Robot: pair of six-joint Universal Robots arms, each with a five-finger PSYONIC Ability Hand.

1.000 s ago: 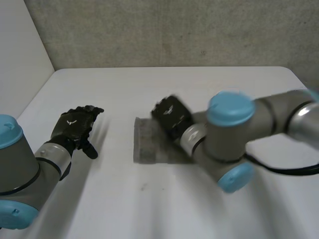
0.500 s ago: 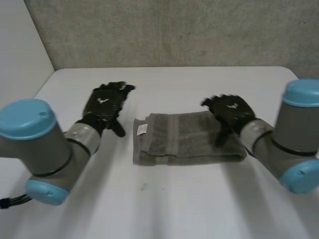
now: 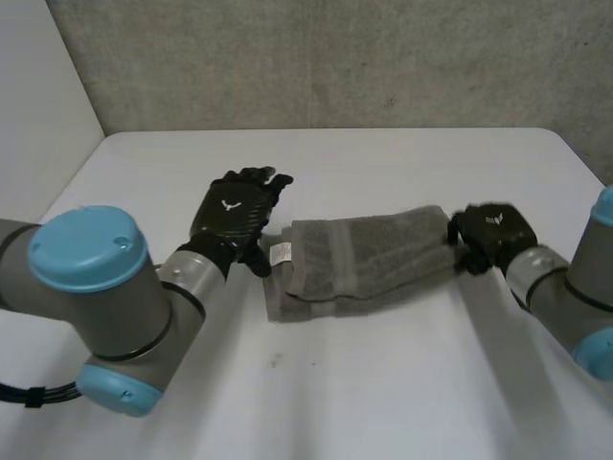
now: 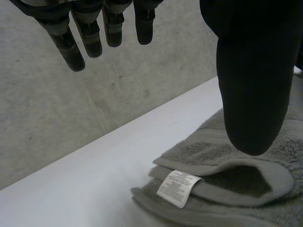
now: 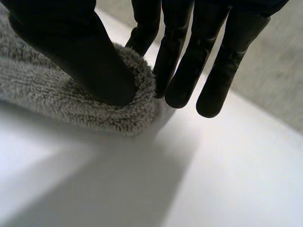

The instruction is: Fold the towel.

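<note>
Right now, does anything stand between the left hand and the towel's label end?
Nothing visible does. The left hand hangs open just beside the towel, its thumb over the label end; the right hand pinches the far end.

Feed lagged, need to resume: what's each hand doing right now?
Left hand: open, beside the folded grey terry towel's label end.
Right hand: pinching the towel's opposite end.

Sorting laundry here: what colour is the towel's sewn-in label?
The label is white with faint print, clearest in the left wrist view.
</note>
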